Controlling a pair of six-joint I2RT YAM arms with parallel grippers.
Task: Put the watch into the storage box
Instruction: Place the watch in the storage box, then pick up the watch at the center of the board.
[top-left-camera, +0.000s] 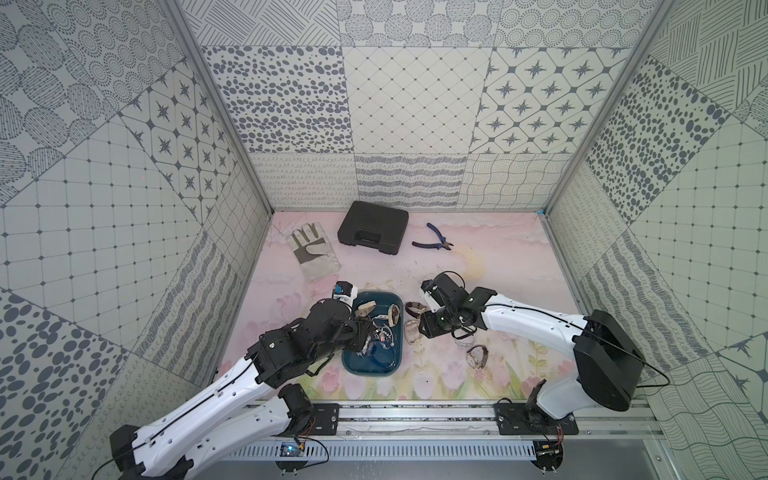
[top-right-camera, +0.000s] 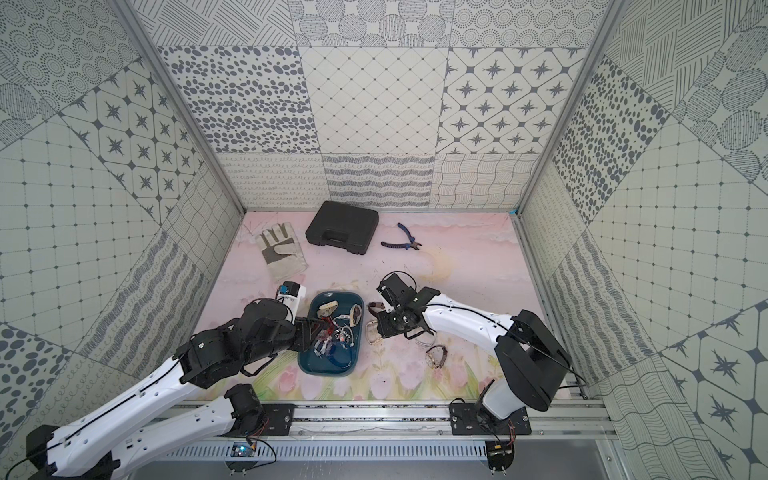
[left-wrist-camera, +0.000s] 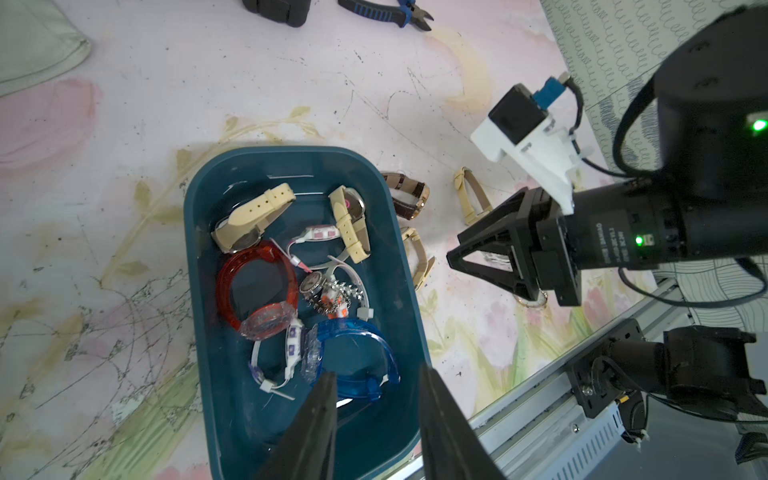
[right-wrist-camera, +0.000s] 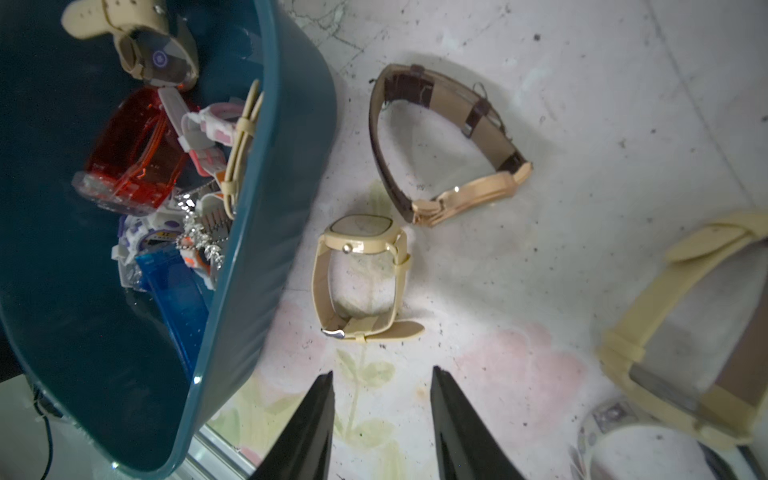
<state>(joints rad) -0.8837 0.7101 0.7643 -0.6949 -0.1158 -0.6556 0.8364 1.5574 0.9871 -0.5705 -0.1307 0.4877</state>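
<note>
The storage box (top-left-camera: 371, 375) (top-right-camera: 327, 372) is a dark teal tray at the front middle of the mat. It holds several watches, among them a red translucent one (left-wrist-camera: 257, 286) and a blue one (left-wrist-camera: 353, 353). My left gripper (left-wrist-camera: 377, 372) hangs open and empty over the box's near end, just above the blue watch. On the mat to the right of the box lie a cream watch (right-wrist-camera: 361, 282) (top-left-camera: 411, 332) and a brown-strapped watch (right-wrist-camera: 440, 153) (top-left-camera: 414, 308). My right gripper (right-wrist-camera: 382, 370) (left-wrist-camera: 454, 247) is open and empty, low over the mat, pointing at the cream watch.
A second cream-strapped watch (right-wrist-camera: 681, 332) lies under my right arm, and a brown-strapped one (top-left-camera: 477, 356) lies further right. At the back are a black case (top-left-camera: 372, 226), blue-handled pliers (top-left-camera: 434, 241) and a work glove (top-left-camera: 311, 253). A metal rail (top-left-camera: 415, 413) borders the front edge.
</note>
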